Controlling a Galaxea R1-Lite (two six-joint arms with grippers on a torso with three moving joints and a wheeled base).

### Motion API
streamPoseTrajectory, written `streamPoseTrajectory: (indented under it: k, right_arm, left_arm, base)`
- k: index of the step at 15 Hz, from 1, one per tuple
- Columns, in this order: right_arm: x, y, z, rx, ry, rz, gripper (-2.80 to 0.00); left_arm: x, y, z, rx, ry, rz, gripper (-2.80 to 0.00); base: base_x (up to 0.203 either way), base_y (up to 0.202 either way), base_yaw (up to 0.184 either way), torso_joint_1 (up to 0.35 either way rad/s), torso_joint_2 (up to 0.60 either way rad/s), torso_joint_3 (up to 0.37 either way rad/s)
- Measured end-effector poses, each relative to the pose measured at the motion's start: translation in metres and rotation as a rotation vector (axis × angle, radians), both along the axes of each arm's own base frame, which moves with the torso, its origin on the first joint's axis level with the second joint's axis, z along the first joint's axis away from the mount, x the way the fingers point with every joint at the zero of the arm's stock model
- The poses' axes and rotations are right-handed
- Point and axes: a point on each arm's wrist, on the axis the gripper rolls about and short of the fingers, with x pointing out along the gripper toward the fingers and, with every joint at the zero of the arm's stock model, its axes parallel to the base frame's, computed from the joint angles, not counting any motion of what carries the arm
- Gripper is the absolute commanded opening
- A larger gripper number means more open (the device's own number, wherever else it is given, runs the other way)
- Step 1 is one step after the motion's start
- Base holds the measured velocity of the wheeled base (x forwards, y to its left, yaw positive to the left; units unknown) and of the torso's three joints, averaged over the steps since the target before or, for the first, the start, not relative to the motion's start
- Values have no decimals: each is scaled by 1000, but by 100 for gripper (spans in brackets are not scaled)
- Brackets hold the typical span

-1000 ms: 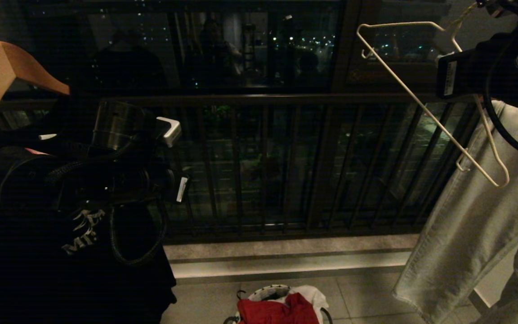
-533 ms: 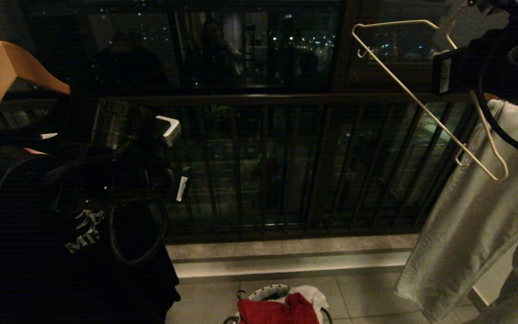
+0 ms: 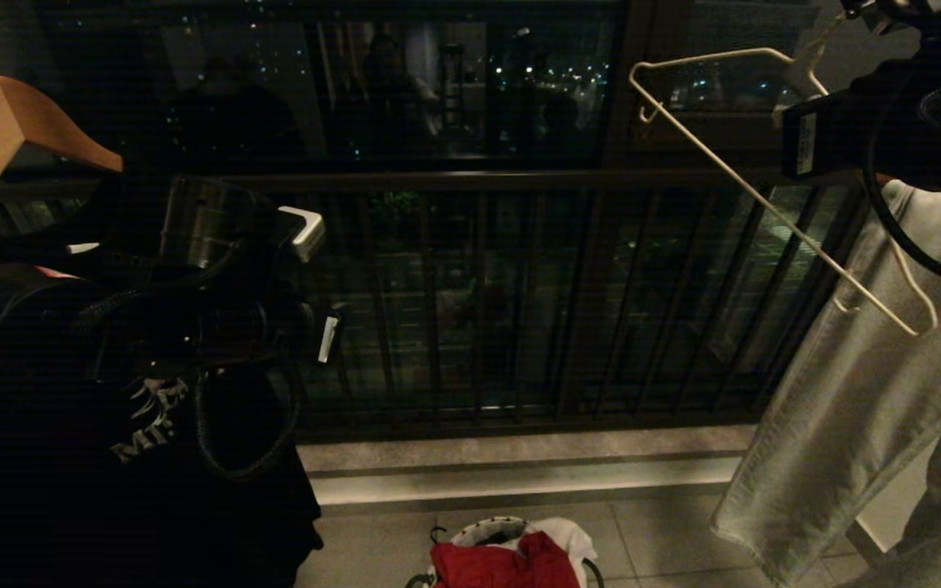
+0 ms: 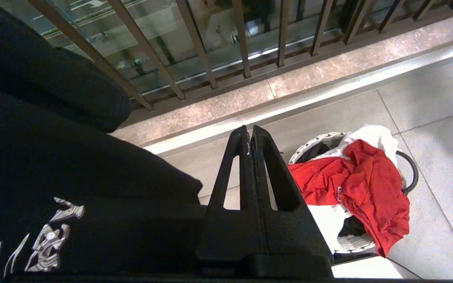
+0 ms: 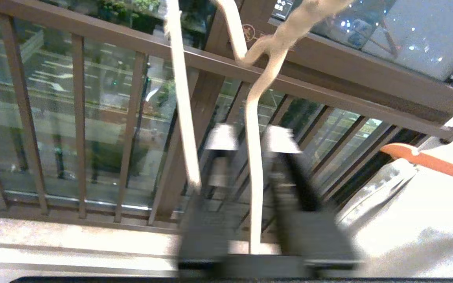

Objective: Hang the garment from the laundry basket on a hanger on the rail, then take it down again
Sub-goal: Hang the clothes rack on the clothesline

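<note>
Two grippers: my right gripper (image 5: 250,141) stands narrowly parted around the hanger (image 5: 255,165) wire; my left gripper (image 4: 251,131) is closed and empty, the garment (image 4: 352,184) below it in the laundry basket (image 4: 407,177).

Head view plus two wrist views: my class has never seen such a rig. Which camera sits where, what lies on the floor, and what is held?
It is a two-armed robot. The dark picture comes from its head camera; the others look along each arm's tool. The left tool is shut and empty, beside a hanging black T-shirt. The right tool is open, with the cream wire hanger between its fingers. On the tiled floor, the laundry basket holds the red garment.
</note>
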Motion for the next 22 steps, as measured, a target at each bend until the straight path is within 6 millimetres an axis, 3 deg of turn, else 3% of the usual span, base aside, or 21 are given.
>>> streamPoseTrajectory:
  k: [6,9,17,22]
  right_arm:
    - [-6,-1,-2,-2,5,-1,0]
    - [-20,-5,-5,-3,9,1,0]
    - [-98,-30,-6,15,-46,-2,0]
    - [-155,-44,-22,11,-86,56,0]
  left_arm:
    - [-1,1,1,-1,-2,0,-280]
    - [-2,1,2,-2,-4,0,-280]
    - [-4,1,-1,4,3,-3,-280]
    - [-4,0,-3,8,9,-6,-280]
  base:
    - [0,0,0,0,0,0]
    - [0,0,0,0,0,0]
    - [0,0,0,0,0,0]
    - [0,0,0,0,0,0]
